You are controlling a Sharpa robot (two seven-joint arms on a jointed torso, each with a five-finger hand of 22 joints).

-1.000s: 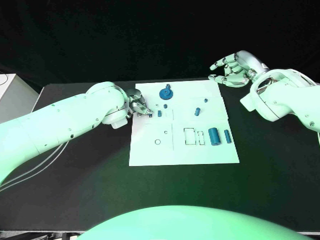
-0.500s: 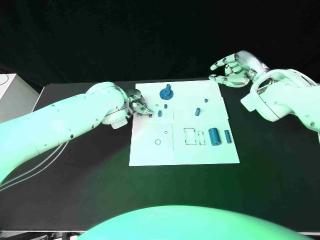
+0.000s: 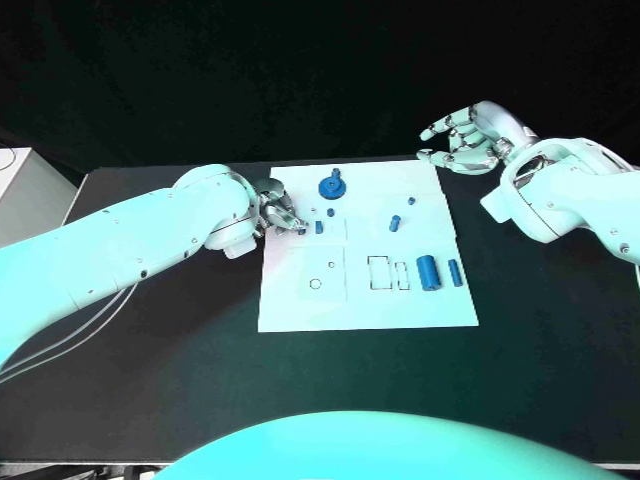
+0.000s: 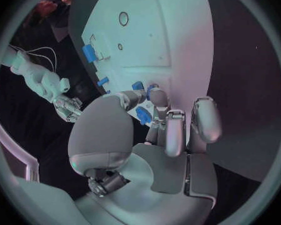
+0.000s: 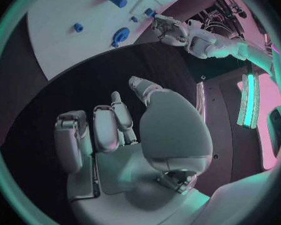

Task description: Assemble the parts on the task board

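While your left hand (image 3: 277,208) works at the task board's (image 3: 363,300) left edge, your right hand (image 3: 469,135) hovers past its far right corner.
Your left fingertips (image 4: 154,92) pinch a small blue part (image 4: 142,116) just above the board. Your right hand holds nothing, fingers loosely curled and apart, over the black surface (image 3: 551,330). A blue gear (image 3: 332,187), pegs and a blue cylinder (image 3: 428,271) sit on the board.

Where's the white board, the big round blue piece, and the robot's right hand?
Board (image 3: 363,305): head view, bare near part.
Round blue piece (image 3: 332,187): head view, its middle.
Right hand (image 3: 469,137): head view, mid-hand.
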